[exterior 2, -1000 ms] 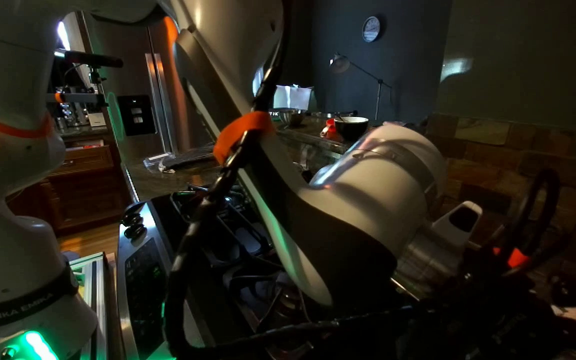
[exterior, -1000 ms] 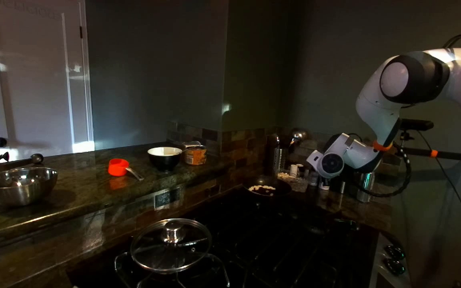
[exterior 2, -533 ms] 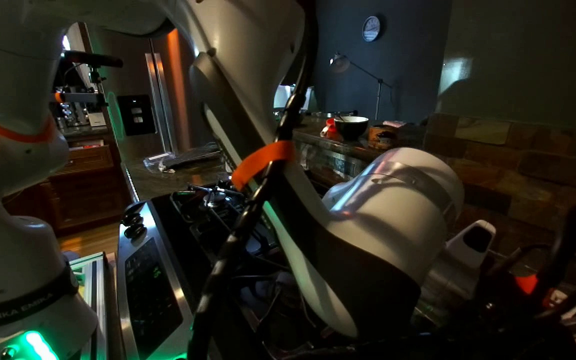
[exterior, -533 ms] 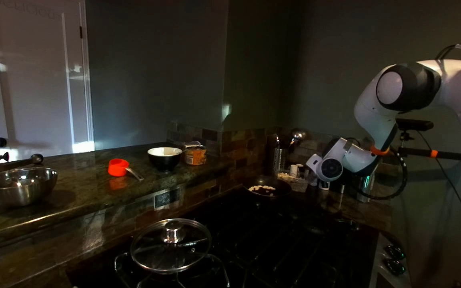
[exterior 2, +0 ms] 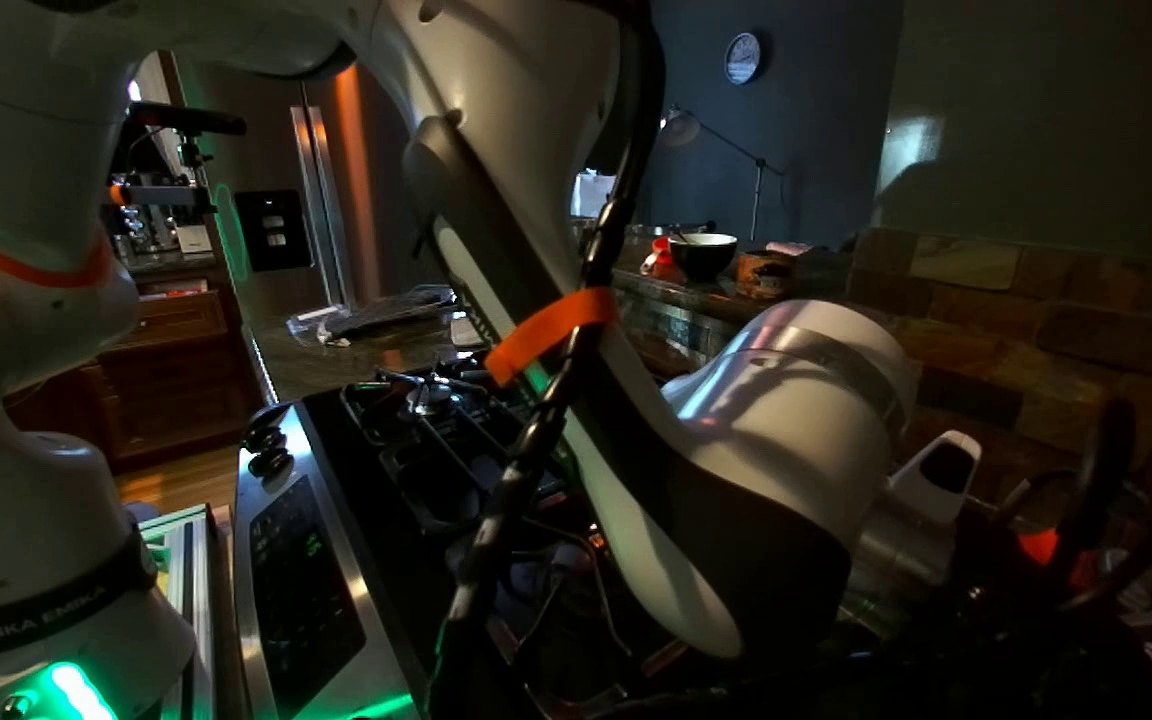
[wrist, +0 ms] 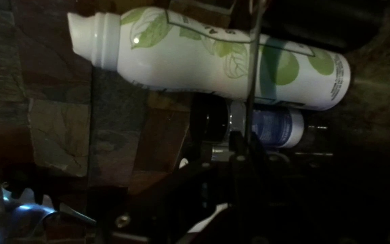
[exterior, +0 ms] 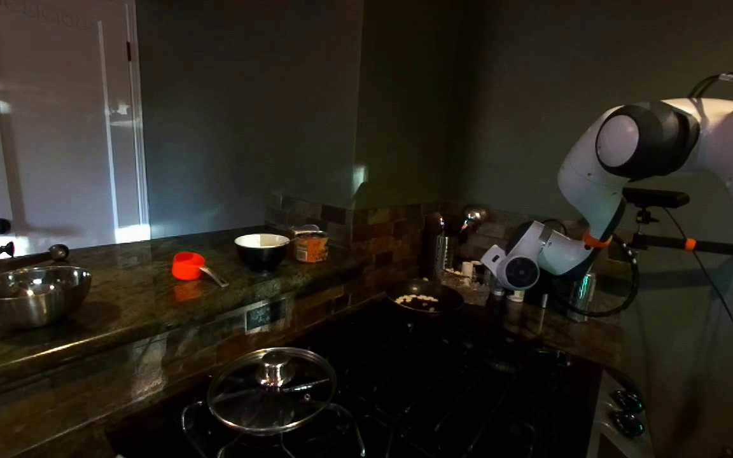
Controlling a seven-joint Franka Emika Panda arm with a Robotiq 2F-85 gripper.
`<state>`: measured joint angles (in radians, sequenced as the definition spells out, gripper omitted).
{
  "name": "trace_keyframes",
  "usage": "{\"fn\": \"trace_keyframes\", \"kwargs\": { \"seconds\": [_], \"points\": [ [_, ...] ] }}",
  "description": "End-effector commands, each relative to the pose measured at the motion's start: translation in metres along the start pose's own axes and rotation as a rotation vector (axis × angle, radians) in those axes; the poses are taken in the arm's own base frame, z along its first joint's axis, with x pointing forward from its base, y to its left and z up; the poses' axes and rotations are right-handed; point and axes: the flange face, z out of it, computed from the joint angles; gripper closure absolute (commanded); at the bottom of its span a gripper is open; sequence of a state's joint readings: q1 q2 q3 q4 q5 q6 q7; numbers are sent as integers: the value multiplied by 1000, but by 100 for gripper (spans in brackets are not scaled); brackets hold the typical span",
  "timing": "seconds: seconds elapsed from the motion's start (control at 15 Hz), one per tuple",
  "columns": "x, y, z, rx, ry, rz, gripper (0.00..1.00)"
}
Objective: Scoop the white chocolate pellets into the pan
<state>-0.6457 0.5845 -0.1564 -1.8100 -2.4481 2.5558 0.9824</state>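
White pellets point(exterior: 416, 299) already lie in the pan point(exterior: 448, 296), which stands apart from the jaws, so the scooping seems partly done, with perhaps another load left to tip in, while the jaws are pinched nearly together on a thin metal handle point(wrist: 253, 71), likely a scoop's.

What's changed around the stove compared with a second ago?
In an exterior view, the arm has sunk and edged left across the picture. In the wrist view, the pincer looks shut on a thin metal rod; the earlier pictures don't show its jaws clearly. The pan and its white chocolate pellets, the red-orange measuring cup, the glass lid and the steel mixing bowl look unchanged.
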Motion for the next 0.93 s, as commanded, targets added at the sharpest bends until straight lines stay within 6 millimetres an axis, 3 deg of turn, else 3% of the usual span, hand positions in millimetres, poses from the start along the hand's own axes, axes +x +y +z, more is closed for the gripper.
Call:
{"fn": "trace_keyframes", "kwargs": {
  "seconds": [0.0,0.2,0.53,0.87],
  "points": [
    [-2,3,-3,-63,9,27,99],
    [-7,10,-8,-129,0,21,99],
    [9,23,-26,-201,-25,-16,99],
    [-2,29,-45,-271,-66,-31,99]
  ]
}}
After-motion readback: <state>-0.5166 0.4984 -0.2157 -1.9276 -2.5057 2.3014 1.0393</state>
